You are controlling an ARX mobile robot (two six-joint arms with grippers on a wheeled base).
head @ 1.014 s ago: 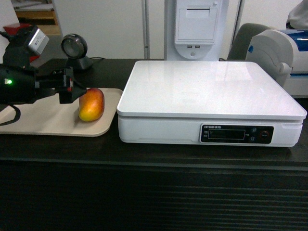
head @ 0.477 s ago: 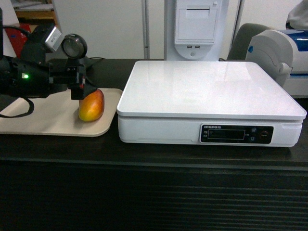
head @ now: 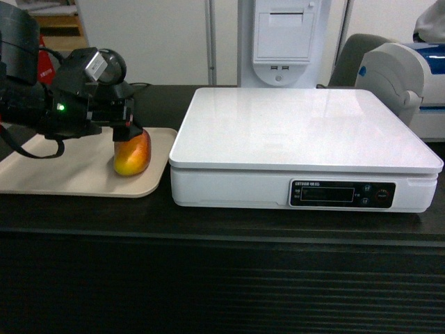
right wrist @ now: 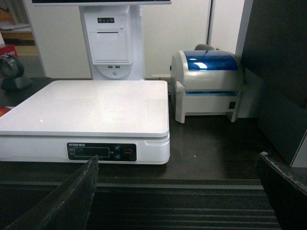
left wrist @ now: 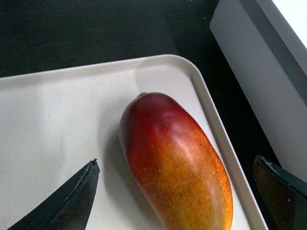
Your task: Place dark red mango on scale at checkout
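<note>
Shop checkout: dark slatted counter (head: 222,278), white scale (head: 306,149), receipt printer (right wrist: 111,40), label printer (right wrist: 208,86), barcode scanner (head: 111,69).

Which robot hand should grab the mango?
The left hand. It is open right over the dark red mango on the beige tray. The right hand is off by the scale.

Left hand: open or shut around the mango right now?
Open. In the left wrist view its fingers stand wide apart on either side of the dark red mango, touching nothing; the mango lies on the beige tray.
</note>
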